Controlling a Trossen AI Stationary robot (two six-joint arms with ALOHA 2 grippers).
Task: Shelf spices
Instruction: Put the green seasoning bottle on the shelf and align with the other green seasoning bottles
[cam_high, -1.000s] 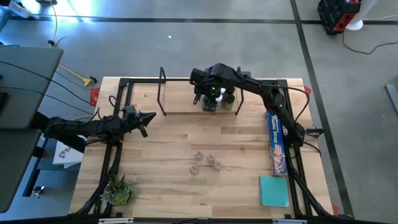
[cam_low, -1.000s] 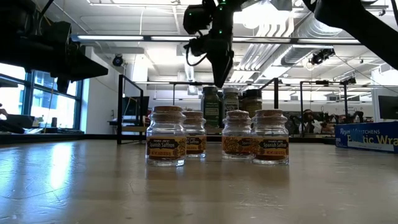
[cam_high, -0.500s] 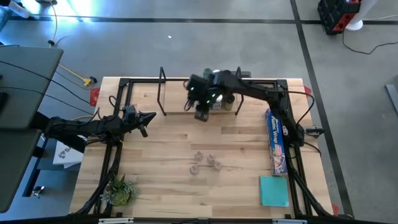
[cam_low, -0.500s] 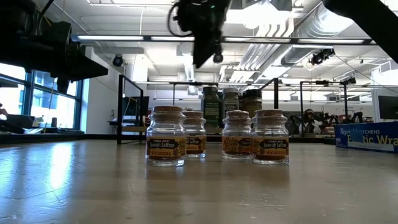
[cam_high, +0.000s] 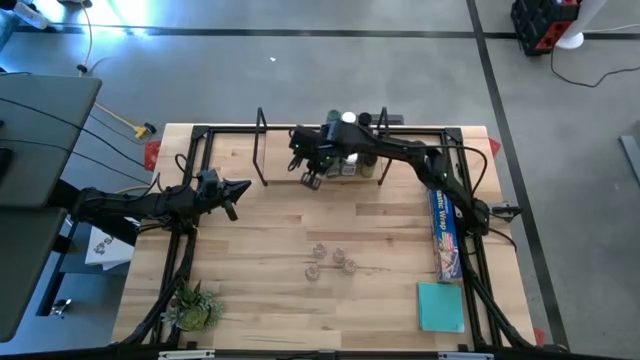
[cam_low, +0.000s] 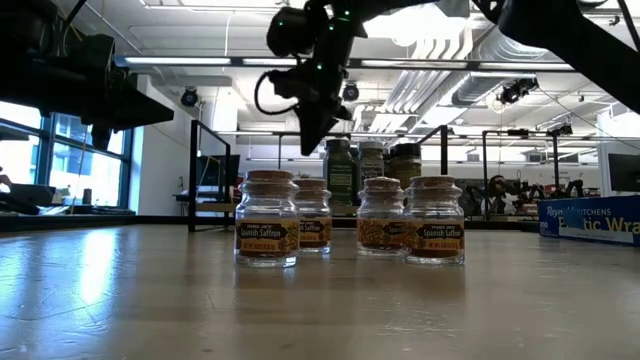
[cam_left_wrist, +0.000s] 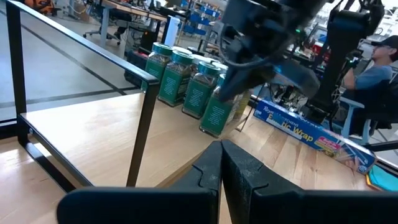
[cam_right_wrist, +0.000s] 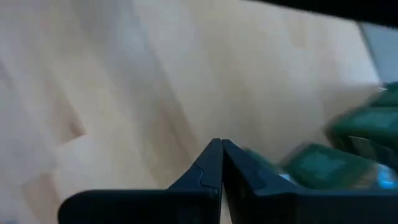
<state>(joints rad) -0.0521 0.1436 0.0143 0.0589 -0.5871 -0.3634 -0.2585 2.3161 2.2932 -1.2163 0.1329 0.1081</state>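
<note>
Several green-lidded spices (cam_high: 352, 164) stand in a cluster on the right part of the shelf (cam_high: 283, 172), a light plank between two black hoops; they also show in the left wrist view (cam_left_wrist: 186, 84). Several cork-lidded saffron jars (cam_high: 331, 262) stand mid-table (cam_low: 350, 228). My right gripper (cam_high: 310, 179) hangs shut above the shelf, just left of the green jars (cam_low: 306, 148), with nothing between its fingers (cam_right_wrist: 221, 149). My left gripper (cam_high: 237, 189) is shut and empty (cam_left_wrist: 221, 148), left of the shelf.
A long blue plastic-wrap box (cam_high: 444, 228) lies along the right edge, with a teal pad (cam_high: 441, 306) near it. A small plant (cam_high: 193, 306) sits at the near left corner. A black frame (cam_high: 203, 133) borders the table. A person (cam_left_wrist: 372, 62) sits beyond the table.
My right gripper has drawn away from the green-lidded jars on the shelf and gone toward the table's left edge along the shelf, rising first and then coming down again. The jars stay standing where they were.
</note>
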